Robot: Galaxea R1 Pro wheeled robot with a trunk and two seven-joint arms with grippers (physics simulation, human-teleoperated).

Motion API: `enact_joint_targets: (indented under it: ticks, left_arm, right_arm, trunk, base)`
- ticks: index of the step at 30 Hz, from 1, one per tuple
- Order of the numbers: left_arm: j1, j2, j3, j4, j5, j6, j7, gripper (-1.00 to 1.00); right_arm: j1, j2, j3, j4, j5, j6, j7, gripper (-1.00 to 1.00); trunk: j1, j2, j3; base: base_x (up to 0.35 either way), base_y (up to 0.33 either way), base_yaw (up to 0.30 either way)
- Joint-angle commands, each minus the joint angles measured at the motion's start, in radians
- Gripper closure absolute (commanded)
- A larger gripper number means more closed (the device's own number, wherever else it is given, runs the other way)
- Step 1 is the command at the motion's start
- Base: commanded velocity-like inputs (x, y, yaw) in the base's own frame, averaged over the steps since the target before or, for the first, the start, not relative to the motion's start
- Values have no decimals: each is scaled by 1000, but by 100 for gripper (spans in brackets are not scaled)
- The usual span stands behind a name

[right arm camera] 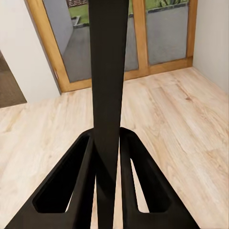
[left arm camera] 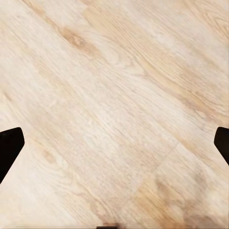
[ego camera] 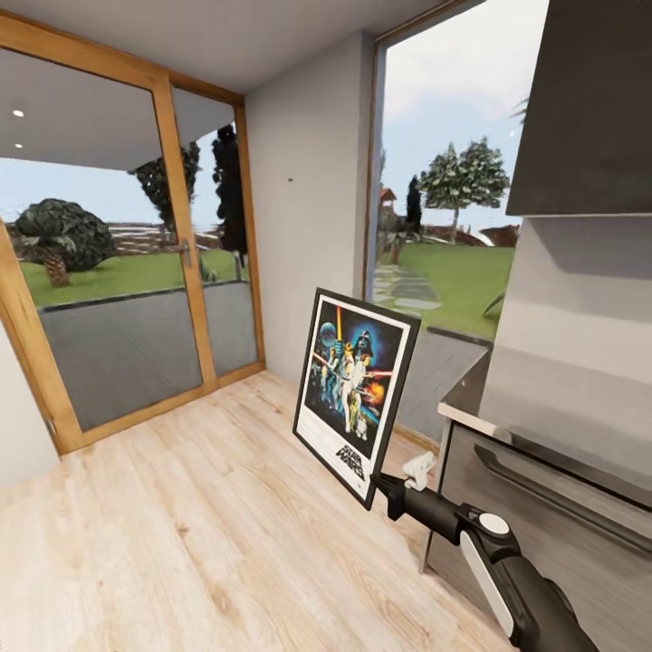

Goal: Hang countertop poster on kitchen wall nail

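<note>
Right pincer is clamping the poster at its lower corner — stiff, light, likely swinging from that hold. Left pincer is hanging open over the floor.

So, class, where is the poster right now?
In the head view the poster is held upright over the wooden floor by the right gripper, left of the cabinets, below the grey wall.

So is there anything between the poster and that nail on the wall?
Nothing visible. The right tool grips the poster by its lower corner, held up over bare wooden floor. The nail sits higher on the plain grey wall behind it, with open space between.
</note>
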Motion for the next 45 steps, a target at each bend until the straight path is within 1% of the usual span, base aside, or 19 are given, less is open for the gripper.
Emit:
enact_joint_targets:
  ticks: [1,4,14,26,35,37,43,45]
  left_arm:
    - [0,-1,5,-1,-4,-2,0,-100]
    - [0,-1,5,-1,-4,-2,0,-100]
    - [0,-3,4,-2,-5,1,2,-100]
    - [0,-1,3,-10,-7,3,4,-100]
    - [0,2,22,-14,-7,4,0,-100]
    - [0,7,24,-15,-7,4,0,-100]
    - [0,39,26,-16,-6,4,1,-100]
    - [0,41,26,-16,-5,4,1,-100]
  right_arm:
    - [-1,-1,1,-1,-12,10,1,100]
    - [0,-1,1,0,-12,10,1,100]
    - [0,0,2,1,-12,10,1,100]
    - [0,0,1,1,-12,9,-2,100]
    - [0,0,1,1,-12,8,-3,100]
    - [0,0,1,1,-12,8,-4,100]
    - [0,0,1,1,-12,8,-4,100]
    - [0,0,1,1,-12,8,-4,100]
  trunk:
    - [-4,7,1]
    - [-15,28,6]
    - [-54,98,36]
    - [-100,182,56]
    - [-134,245,70]
    - [-142,259,73]
    - [-165,301,82]
    - [-173,315,85]
  base:
    - [0,0,0]
    - [0,0,0]
    - [0,0,0]
    - [0,0,0]
    - [0,0,0]
    - [0,0,0]
    - [0,0,0]
    - [0,0,0]
